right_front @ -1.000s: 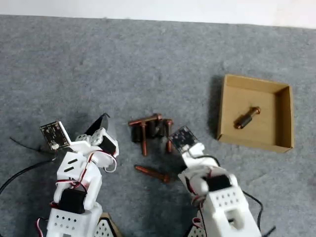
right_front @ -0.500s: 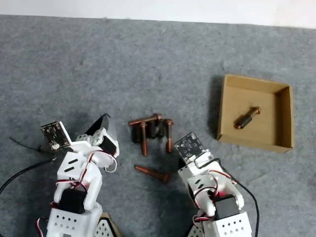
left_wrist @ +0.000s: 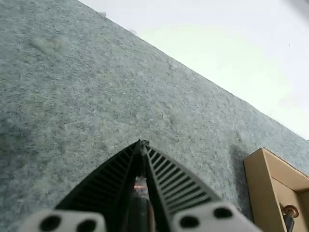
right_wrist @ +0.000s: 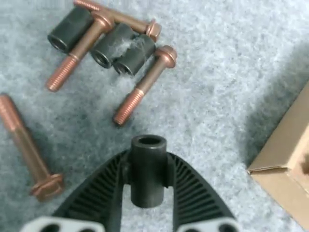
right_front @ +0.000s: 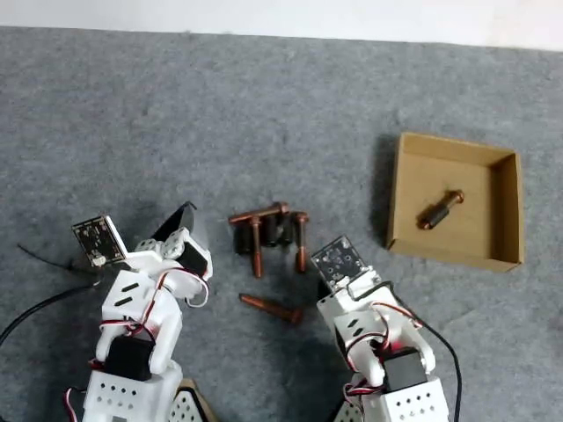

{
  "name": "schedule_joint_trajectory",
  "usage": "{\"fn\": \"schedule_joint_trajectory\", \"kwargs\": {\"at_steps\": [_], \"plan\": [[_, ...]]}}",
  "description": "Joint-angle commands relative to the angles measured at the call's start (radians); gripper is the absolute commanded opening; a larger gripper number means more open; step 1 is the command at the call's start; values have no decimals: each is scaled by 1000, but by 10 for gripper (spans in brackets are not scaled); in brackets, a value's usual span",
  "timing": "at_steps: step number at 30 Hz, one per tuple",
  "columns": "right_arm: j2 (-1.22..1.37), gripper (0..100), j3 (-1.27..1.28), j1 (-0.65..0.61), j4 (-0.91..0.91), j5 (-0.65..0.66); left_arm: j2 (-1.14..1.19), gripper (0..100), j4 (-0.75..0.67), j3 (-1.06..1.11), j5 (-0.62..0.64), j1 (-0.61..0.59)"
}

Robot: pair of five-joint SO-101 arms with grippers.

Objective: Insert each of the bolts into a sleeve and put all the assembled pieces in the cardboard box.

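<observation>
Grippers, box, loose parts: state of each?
Left gripper: shut, empty.
Right gripper: shut on an empty sleeve.
Cardboard box: open, one assembled piece inside.
Loose bolts: four, lying flat, unsleeved.
Loose sleeves: three, on their sides, empty.

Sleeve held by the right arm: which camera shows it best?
Right wrist view: the black sleeve sits clamped in the right gripper, open bore visible. In the high view that arm's wrist covers it; the left wrist view faces carpet and the cardboard box.
</observation>
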Motion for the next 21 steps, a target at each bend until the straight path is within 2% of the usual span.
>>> {"fn": "schedule_joint_trajectory", "kwargs": {"at_steps": [1, 5, 21], "plan": [[-19, 4, 53, 12, -61, -6, -7, 7, -17, 19, -9, 12], [-18, 4, 119, 12, -143, -6, -8, 7, -17, 19, -9, 12], [-18, 4, 134, 12, -140, -6, -8, 7, -17, 19, -9, 12]]}}
